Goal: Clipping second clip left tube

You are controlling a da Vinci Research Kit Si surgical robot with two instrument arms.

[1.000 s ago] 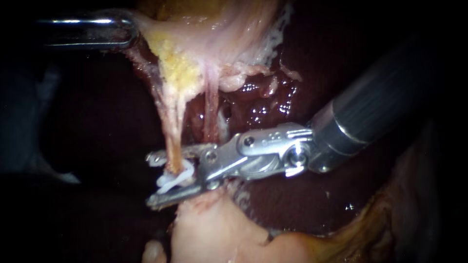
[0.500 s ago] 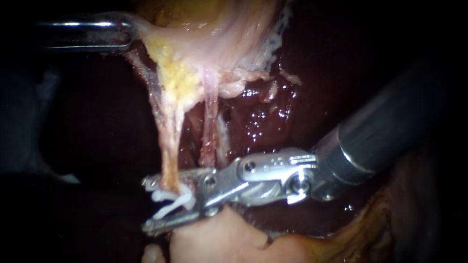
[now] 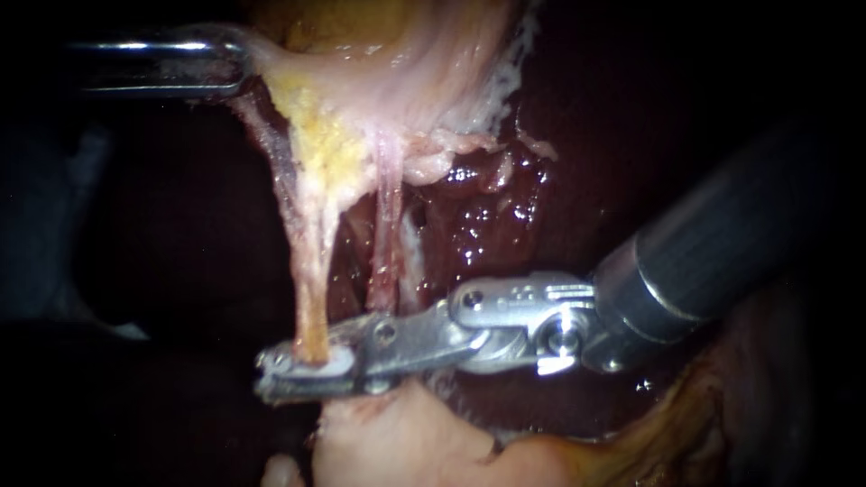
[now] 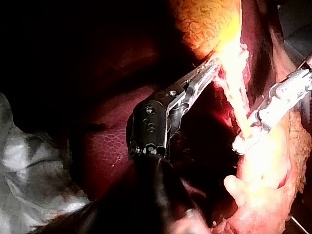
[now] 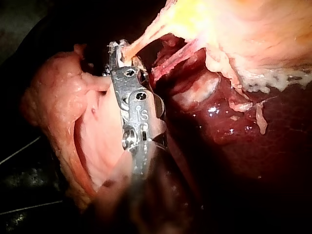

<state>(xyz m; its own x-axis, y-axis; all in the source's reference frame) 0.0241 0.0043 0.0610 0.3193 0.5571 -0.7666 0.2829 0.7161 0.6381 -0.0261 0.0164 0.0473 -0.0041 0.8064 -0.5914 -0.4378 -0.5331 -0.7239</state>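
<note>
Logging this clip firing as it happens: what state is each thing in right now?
Right instrument: shut on the clip.
Clip: squeezed nearly flat around the left tube.
Left tube: stretched taut, clamped low down.
Right tube: taut, no clip seen.
Left instrument: shut on the gallbladder.

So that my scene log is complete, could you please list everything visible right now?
liver: one, dark red, behind the tubes.
gallbladder: one, pale pink and yellow, above the tubes.
left tube: one, tan, running from the gallbladder down into the right instrument.
right tube: one, pink, beside the left tube.
clip: one, white, on the left tube.
pale tissue: one lump, pinkish, under the right instrument.
cloth: one, grey-white, beside the liver.
left instrument: one, silver, gripping the gallbladder.
right instrument: one, silver, closed on the clip.
</note>
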